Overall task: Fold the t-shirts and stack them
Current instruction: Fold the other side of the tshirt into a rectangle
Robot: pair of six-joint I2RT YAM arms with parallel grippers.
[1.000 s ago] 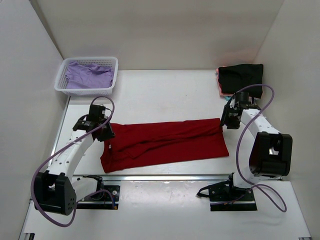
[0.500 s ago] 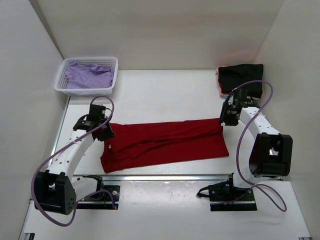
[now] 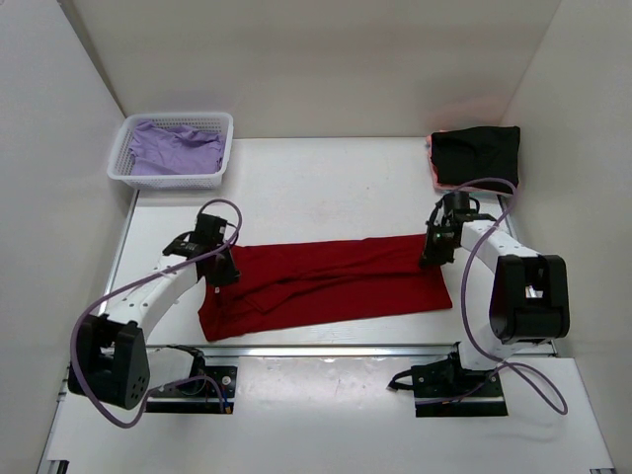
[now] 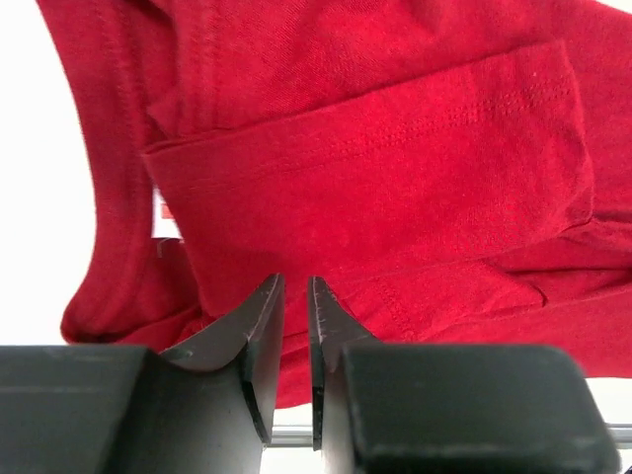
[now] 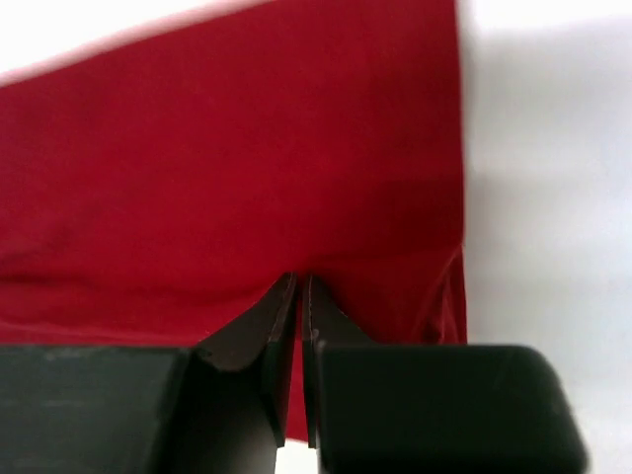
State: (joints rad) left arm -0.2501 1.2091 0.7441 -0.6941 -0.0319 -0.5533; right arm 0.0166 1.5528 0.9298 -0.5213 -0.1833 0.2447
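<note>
Quick rundown, using the white basket [image 3: 126, 176] as my reference for everything. The red t-shirt [image 3: 326, 281] lies flat on the table [image 3: 326, 188], nearer the arms than the basket. It's folded into 1 long band that runs sideways away from the basket, so its long axis goes left to right across both arms.

The left gripper [image 3: 223, 267] is down on the end of the band closest to the basket, where a sleeve is tucked over. Its jaws are nearly together with just a slit between them, and the tips are right at the cloth. Honestly I can't tell if it has fabric pinched or not.

The right gripper [image 3: 433, 255] is on the end farthest from the basket, about midway between the back and front corners. Its jaws are squeezed together on the edge of the red cloth, which puckers at the tips.

So each arm has its own end, 1 apiece, and my guess is the next fold brings 1 end over toward the other along that long axis.

A lavender shirt [image 3: 178, 148] sits in the basket. Straight across from the basket, a folded black shirt [image 3: 476, 153] is stacked on a pink one [image 3: 434, 178].
</note>
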